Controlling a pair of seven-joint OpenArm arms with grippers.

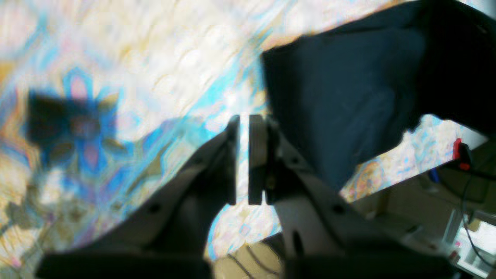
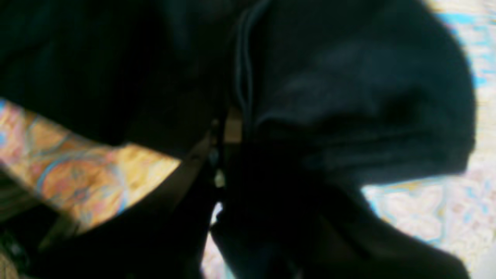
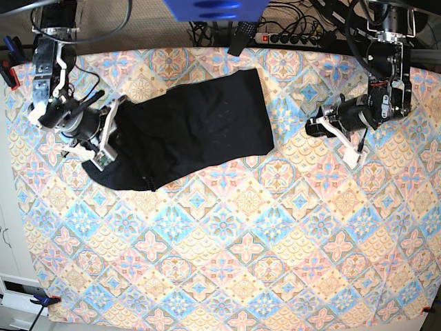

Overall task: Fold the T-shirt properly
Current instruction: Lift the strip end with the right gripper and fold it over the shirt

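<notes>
The T-shirt [image 3: 182, 131] lies spread on the bench [image 3: 227, 262] in the upper left of the base view, a black slab running from the upper middle down toward the left edge, its lower left end bunched into folds. The bench is covered by a cloth of blue, peach and pink tiles, and no box, bin or tray shows on it in any view.

My right hand [image 3: 107, 141] sits at that bunched lower left end. In its wrist view the fingers are closed tight on dark fabric, with a hem seam [image 2: 243, 66] running straight up from the pinch and the shirt filling most of the frame (much of it is too dark to make out).

My left hand [image 3: 315, 126] is at the right of the base view, over bare patterned cloth, apart from the shirt's right edge. In its wrist view the two pads [image 1: 255, 159] stand parallel and drawn together with only a thin bright sliver between them, and nothing is caught there. The shirt's black edge [image 1: 341, 100] hangs in the upper right of that frame, just beside the pads.

Along the top edge of the base view run cables and a power strip [image 3: 293, 36], beyond the cloth. A blue object [image 3: 215, 9] sits at top centre.
</notes>
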